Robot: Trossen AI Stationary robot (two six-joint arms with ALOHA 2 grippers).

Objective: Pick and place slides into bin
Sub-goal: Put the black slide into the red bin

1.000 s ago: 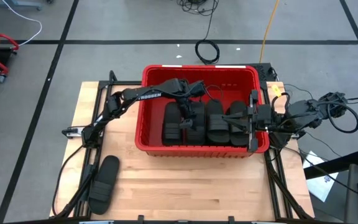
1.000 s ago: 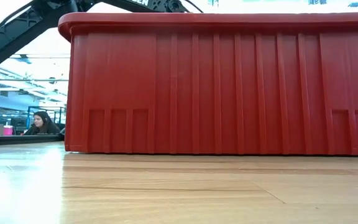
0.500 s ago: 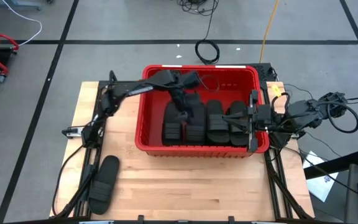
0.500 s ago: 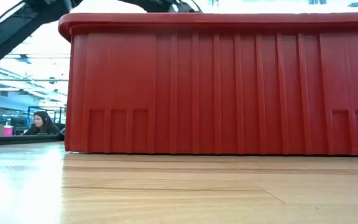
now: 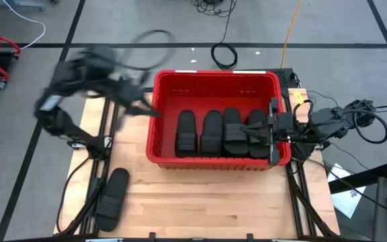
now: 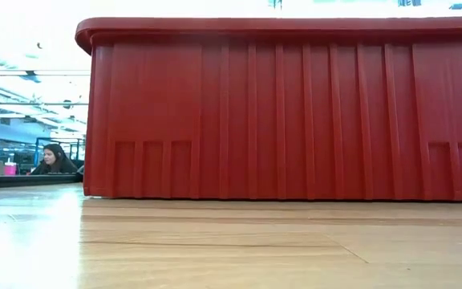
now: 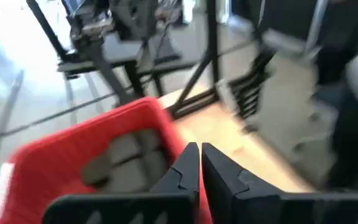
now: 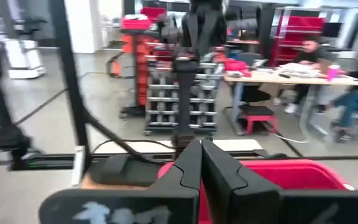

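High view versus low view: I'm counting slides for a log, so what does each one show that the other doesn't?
Only the high view shows the slides: four lying side by side in the bin, such as the leftmost, and one more on the wooden table in front of the left arm. It also shows the left hand outside the bin's left wall and the right hand at its right rim. Only the low view shows a seated person beyond the table. Both show the red bin and the tabletop.
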